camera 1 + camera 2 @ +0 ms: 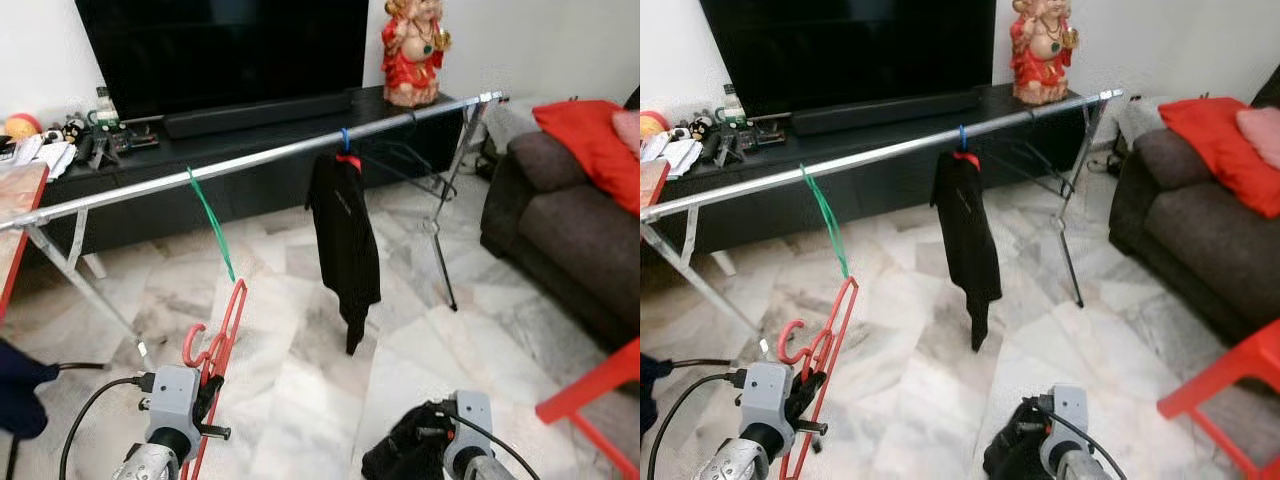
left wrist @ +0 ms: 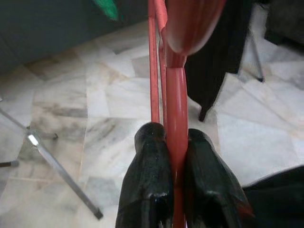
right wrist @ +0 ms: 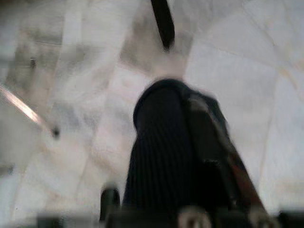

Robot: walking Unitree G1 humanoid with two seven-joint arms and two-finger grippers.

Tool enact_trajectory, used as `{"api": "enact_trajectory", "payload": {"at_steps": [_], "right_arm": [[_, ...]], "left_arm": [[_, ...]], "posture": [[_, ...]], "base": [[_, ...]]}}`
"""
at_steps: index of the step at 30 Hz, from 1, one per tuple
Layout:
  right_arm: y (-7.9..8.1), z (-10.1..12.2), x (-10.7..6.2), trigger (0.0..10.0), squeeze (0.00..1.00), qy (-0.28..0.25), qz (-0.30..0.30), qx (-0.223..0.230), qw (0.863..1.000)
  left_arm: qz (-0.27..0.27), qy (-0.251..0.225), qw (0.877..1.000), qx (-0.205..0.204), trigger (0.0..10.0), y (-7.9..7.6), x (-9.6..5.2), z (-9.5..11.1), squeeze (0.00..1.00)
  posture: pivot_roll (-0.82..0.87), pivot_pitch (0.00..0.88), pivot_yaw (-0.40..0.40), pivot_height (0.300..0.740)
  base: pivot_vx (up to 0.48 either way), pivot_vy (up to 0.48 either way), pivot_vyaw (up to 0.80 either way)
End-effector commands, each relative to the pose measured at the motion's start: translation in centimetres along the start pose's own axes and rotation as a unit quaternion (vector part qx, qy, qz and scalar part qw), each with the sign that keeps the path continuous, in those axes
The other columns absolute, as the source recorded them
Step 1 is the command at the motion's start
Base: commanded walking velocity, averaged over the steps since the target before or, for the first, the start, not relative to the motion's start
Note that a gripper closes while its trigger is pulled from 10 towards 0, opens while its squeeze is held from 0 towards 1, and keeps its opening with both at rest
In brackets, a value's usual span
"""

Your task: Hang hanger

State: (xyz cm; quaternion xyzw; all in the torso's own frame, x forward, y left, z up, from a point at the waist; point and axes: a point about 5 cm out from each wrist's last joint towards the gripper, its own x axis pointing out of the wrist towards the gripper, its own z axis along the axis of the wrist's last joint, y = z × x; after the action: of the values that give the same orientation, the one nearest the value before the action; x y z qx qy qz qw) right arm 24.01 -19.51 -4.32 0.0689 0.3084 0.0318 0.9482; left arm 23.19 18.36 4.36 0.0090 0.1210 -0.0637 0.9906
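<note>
Left pincer point(image 2: 175, 142) low at near left, pressed together on the red hanger point(image 1: 222, 335), pinching its bar between both fingers point(image 2: 148, 166). Hanger rises from the pincer, hook to the left, below the silver clothes rail point(image 1: 250, 160) and not on it. Right pincer point(image 1: 425, 445) near right, holding black cloth point(image 3: 166, 156); finger state unclear. Green hanger point(image 1: 210, 222) and black garment point(image 1: 343, 235) hang on the rail.

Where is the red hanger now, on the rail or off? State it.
Off. The red hanger is clamped in the left hand, its hook free below the rail, beside the green hanger.
</note>
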Motion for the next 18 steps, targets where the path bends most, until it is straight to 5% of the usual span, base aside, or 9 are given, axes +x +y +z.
{"api": "enact_trajectory", "payload": {"at_steps": [1, 10, 12, 18], "right_arm": [[0.3, 0.7, 0.2, 10.0, 0.0, -0.016, 0.004, -0.002, 1.0], [0.8, 1.4, 0.5, 10.0, 0.0, -0.029, 0.004, -0.018, 0.999], [1.3, 3.2, 1.1, 10.0, 0.0, -0.054, 0.004, -0.015, 0.998], [1.9, 4.0, 1.5, 10.0, 0.0, -0.064, 0.012, -0.016, 0.998]], "left_arm": [[-0.001, -0.003, 1.0, 0.004, 10.0, 0.2, 0.0, 0.2, 0.0], [-0.001, 0.0, 1.0, 0.008, 10.0, 0.3, 0.1, 0.3, 0.0], [-0.004, -0.002, 1.0, 0.011, 10.0, 0.1, 0.1, 0.4, 0.0], [-0.008, 0.001, 1.0, 0.016, 10.0, 0.0, 0.2, 0.5, 0.0]], "posture": [[0.03, 0.029, 0.011, 0.74], [0.04, 0.036, 0.011, 0.74], [0.04, 0.038, 0.012, 0.74], [0.04, 0.037, 0.01, 0.74]], "base": [[-0.304, 0.0, 0.0], [-0.302, 0.0, 0.0], [-0.152, 0.0, 0.79], [0.0, 0.0, 0.79]]}}
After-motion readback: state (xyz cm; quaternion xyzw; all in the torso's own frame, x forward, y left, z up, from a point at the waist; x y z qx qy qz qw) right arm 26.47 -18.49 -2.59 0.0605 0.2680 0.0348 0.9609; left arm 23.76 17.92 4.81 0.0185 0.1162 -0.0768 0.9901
